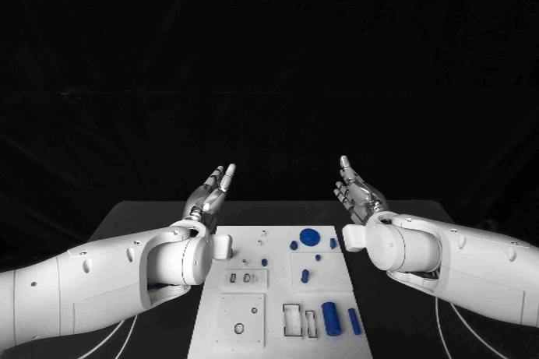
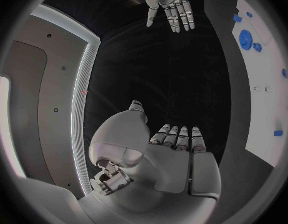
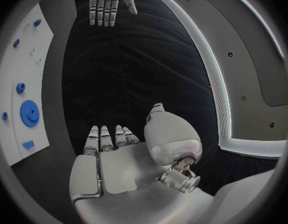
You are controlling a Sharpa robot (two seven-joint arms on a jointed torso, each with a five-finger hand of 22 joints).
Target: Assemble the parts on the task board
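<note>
Head view: task board (image 1: pixel 281 297) lies flat mid-tabletop (image 1: pixel 146 219), between the two arms. Left hand (image 1: pixel 210 190) and right hand (image 1: pixel 357 189) both raised past the board's far end, palms facing each other, fingers straight and apart — nothing held in either. On the board: a blue gear (image 1: pixel 309 236) near the far end, a thick blue cylinder (image 1: pixel 330 318) with a thinner blue pin (image 1: pixel 354 321) just beside it at the near right, small blue pieces scattered between.

Left wrist view: left hand (image 2: pixel 163 154) released, fingers extended side by side over the dark tabletop, touching nothing. Right hand (image 2: pixel 171 6) across from it, fingers spread, also empty. Board edge (image 2: pixel 268 84) off to the side with the gear (image 2: pixel 246 39) on it.

Right wrist view: right hand (image 3: pixel 128 157) flat and empty; left hand (image 3: pixel 108 2) opposite, fingers out. Board (image 3: pixel 22 64) alongside — gear (image 3: pixel 29 113) on it, small blue parts near it.
</note>
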